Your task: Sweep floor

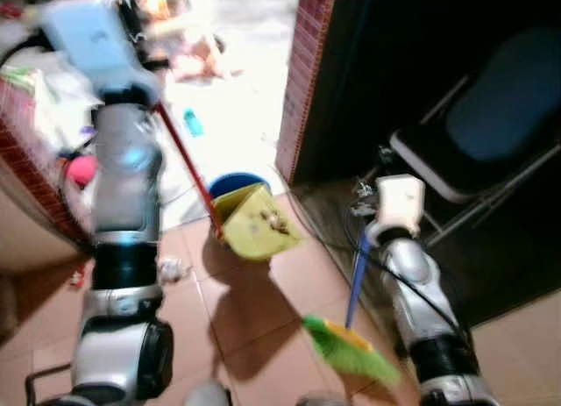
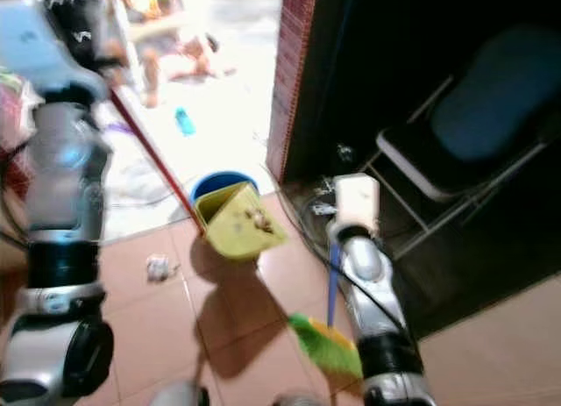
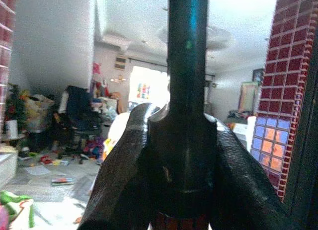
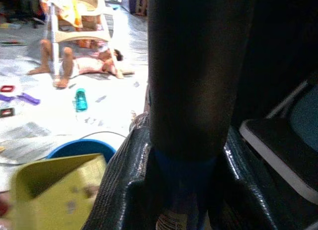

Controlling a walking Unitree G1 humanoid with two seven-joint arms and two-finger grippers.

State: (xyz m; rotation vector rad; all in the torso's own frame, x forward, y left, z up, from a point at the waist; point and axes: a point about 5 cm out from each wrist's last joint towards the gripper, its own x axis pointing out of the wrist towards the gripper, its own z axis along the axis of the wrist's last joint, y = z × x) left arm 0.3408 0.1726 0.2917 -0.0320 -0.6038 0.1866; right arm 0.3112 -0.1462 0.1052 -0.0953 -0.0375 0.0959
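Left gripper (image 3: 184,155) pinches red dustpan handle (image 1: 184,165); yellow dustpan (image 1: 254,220) tilted above tiles, bits inside. Right gripper (image 4: 186,190) pinches blue broom stick (image 1: 355,279) — green bristles (image 1: 351,346) near floor. Crumpled scrap (image 1: 172,267) beside pan: sweep gently toward mouth, set pan edge flat down.

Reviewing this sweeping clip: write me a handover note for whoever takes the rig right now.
Left gripper: shut on the dustpan handle, a long red stick, holding the yellow dustpan tilted just above the tiled floor.
Right gripper: shut on the broom handle, blue, with the green broom head down by the right arm.
Done: some crumbs already lie in the dustpan.
Left: a crumpled white scrap sits on the tiles by the left arm; sweep it in. A blue bucket stands behind the dustpan and a folding chair to the right.
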